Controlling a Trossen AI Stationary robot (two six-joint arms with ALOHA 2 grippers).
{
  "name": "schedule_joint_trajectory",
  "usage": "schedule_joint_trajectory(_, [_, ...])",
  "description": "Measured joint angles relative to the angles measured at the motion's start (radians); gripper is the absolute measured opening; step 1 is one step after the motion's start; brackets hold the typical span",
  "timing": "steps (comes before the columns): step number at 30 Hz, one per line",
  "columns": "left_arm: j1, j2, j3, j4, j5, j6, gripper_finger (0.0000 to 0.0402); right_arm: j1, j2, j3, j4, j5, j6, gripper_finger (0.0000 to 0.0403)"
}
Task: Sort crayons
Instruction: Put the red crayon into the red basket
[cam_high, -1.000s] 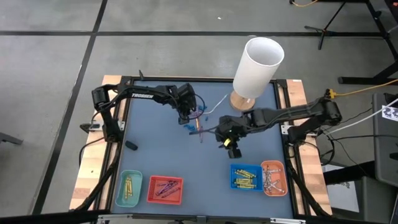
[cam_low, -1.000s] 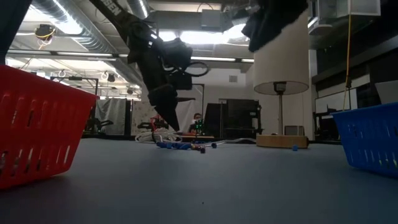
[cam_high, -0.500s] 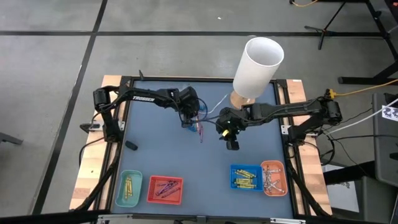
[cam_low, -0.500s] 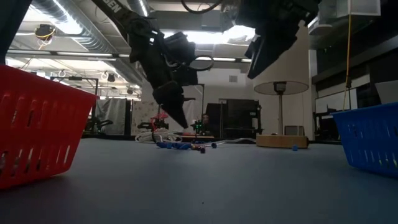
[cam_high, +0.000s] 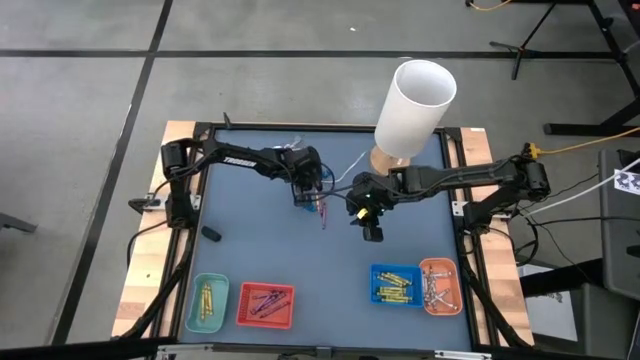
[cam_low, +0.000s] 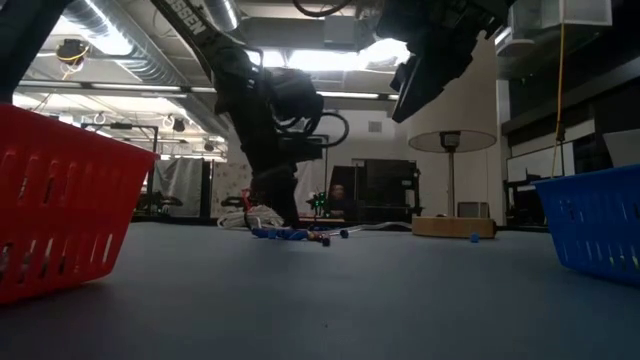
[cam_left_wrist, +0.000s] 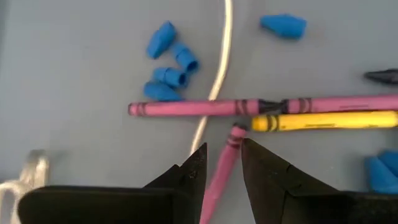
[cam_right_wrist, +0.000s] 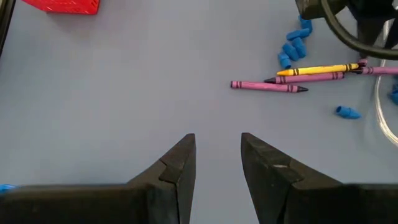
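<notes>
The left gripper (cam_left_wrist: 217, 165) sits low over the crayon pile at the centre of the high view, its fingers apart on either side of a pink crayon (cam_left_wrist: 222, 167). Just beyond lie a longer pink crayon (cam_left_wrist: 193, 108) and a yellow crayon (cam_left_wrist: 323, 121). The right gripper (cam_right_wrist: 216, 158) hovers nearby, fingers apart, holding nothing.

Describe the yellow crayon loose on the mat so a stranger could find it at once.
Start at the tall white tube at the table's far edge, then go to the crayon cluster under the left pincer. The yellow crayon lies flat beside a long pink crayon; it is the only yellow one there.
</notes>
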Motion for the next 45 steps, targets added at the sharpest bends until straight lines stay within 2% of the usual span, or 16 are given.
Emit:
schedule_joint_trajectory(20, [0.024, 0.044, 0.005, -0.040, 0.045, -0.026, 0.0083, 0.000, 0.000, 0.000, -0.002, 0.001, 0.000, 0.0127])
schedule_joint_trajectory(23, [0.025, 0.044, 0.004, -0.040, 0.044, -0.027, 0.0070, 0.000, 0.000, 0.000, -0.002, 0.000, 0.000, 0.0127])
schedule_joint_trajectory(30, [0.025, 0.046, 0.003, -0.042, 0.041, -0.028, 0.0010, 0.000, 0.000, 0.000, -0.002, 0.002, 0.000, 0.0127])
schedule_joint_trajectory(35, [0.025, 0.046, 0.002, -0.042, 0.040, -0.028, 0.0009, 0.000, 0.000, 0.000, -0.003, 0.002, 0.000, 0.0127])
schedule_joint_trajectory(40, [0.025, 0.010, -0.002, -0.055, 0.034, -0.037, 0.0004, 0.000, 0.000, 0.000, -0.003, 0.012, -0.005, 0.0127])
schedule_joint_trajectory(45, [0.019, -0.093, -0.002, -0.119, 0.074, -0.131, 0.0003, 0.000, 0.000, 0.000, -0.008, 0.063, -0.026, 0.0127])
